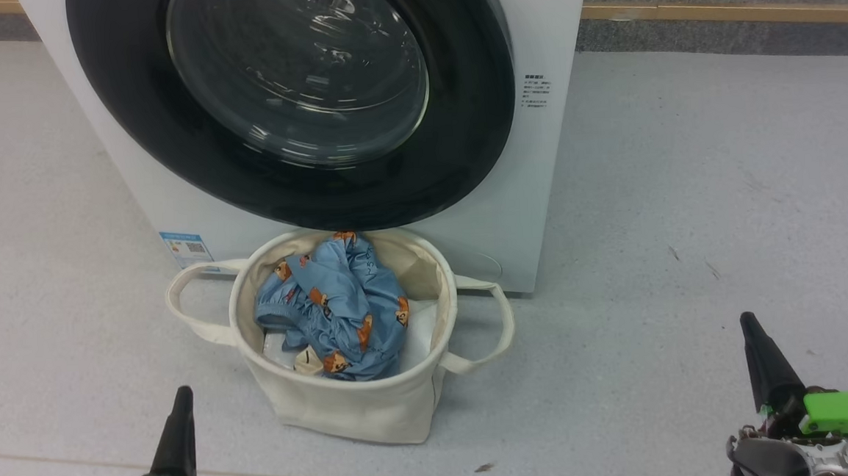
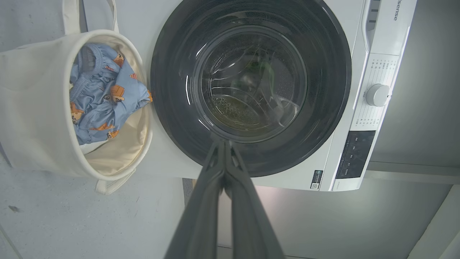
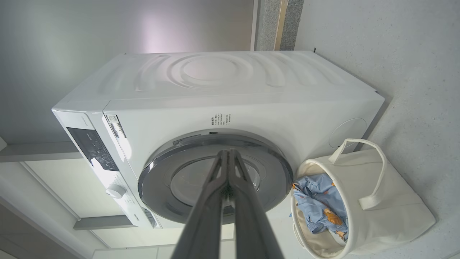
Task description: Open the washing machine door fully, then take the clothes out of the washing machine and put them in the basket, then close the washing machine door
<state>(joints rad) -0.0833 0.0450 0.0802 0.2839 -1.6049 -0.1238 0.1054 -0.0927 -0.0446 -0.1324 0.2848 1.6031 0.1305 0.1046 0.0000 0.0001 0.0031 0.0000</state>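
Note:
The white washing machine (image 1: 539, 187) stands ahead with its round black-rimmed door (image 1: 298, 98) lying flat against its front. Before it on the floor sits the cream basket (image 1: 346, 412), and the light blue bear-print clothes (image 1: 347, 309) lie inside on a white sheet. My left gripper (image 1: 180, 400) hangs shut at the lower left, well short of the basket. My right gripper (image 1: 749, 325) is shut at the lower right, empty. In the left wrist view the shut fingers (image 2: 224, 147) point at the door (image 2: 251, 86); the right wrist view has the gripper (image 3: 228, 154) over the door (image 3: 215, 180).
Grey speckled floor (image 1: 687, 214) spreads to both sides of the machine. A wooden skirting strip (image 1: 734, 11) runs along the wall at the back right. The washer's control panel and white dial (image 2: 377, 95) sit beside the door.

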